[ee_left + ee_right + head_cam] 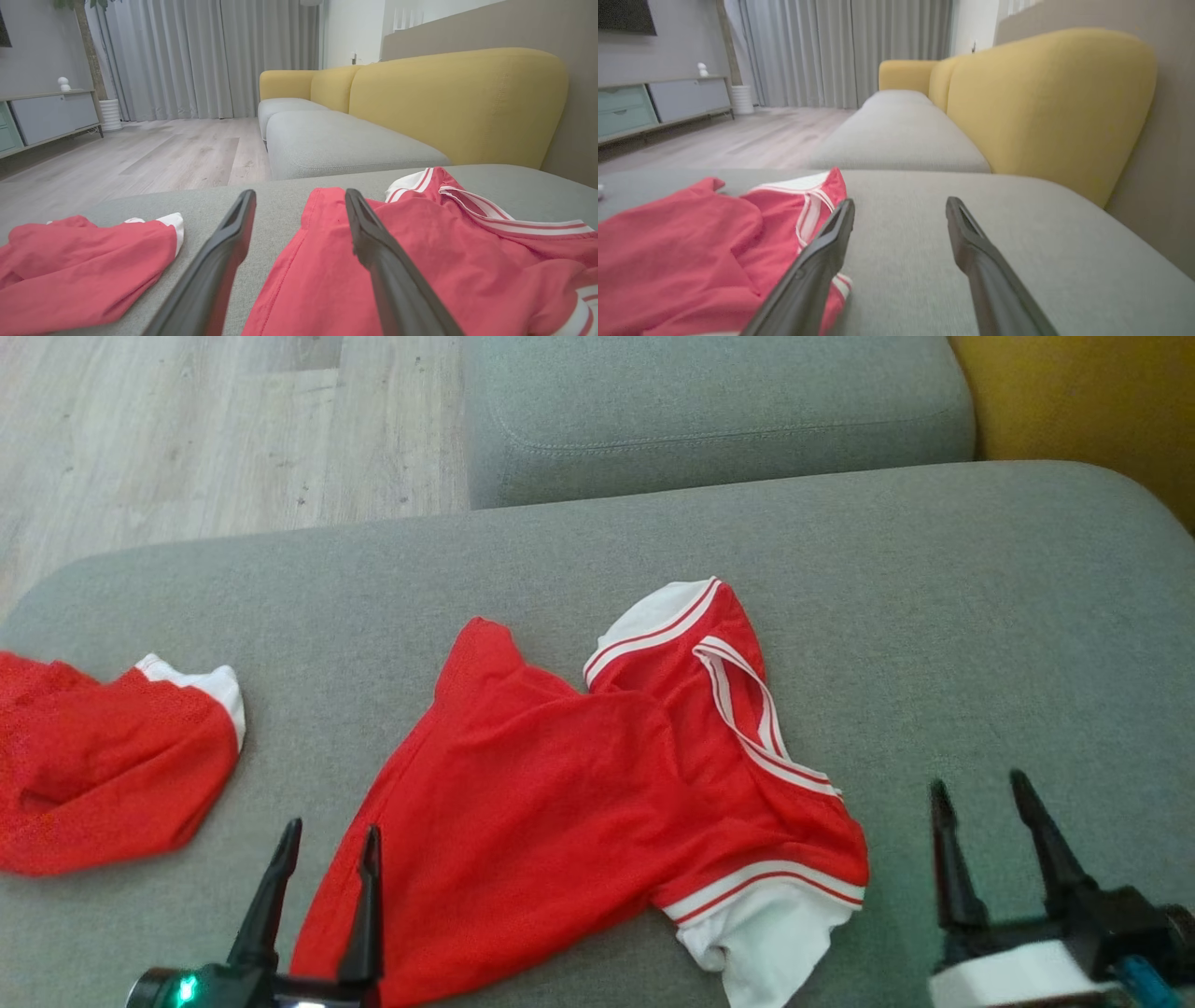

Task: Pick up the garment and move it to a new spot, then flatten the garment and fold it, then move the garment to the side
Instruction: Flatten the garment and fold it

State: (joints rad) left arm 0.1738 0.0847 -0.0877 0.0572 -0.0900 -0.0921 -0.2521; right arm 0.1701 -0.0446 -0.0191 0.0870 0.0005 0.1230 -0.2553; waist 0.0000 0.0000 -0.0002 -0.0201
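The garment (579, 803), red with white trim, lies rumpled mid-way across the grey cushion (934, 616). A second red cloth (103, 775) lies at the far left. The left gripper (333, 828) is spread wide and empty over the garment's near-left edge. The right gripper (977, 781), equally wide and empty, sits just right of the garment.

Red garment (682, 252) beside parted jaws

We're counting two red garments (spread shirt (560, 803), bunched piece (103, 775)), two grey seat cushions (near cushion (980, 616), far cushion (709, 411)) and two grippers (left gripper (334, 828), right gripper (977, 781)).
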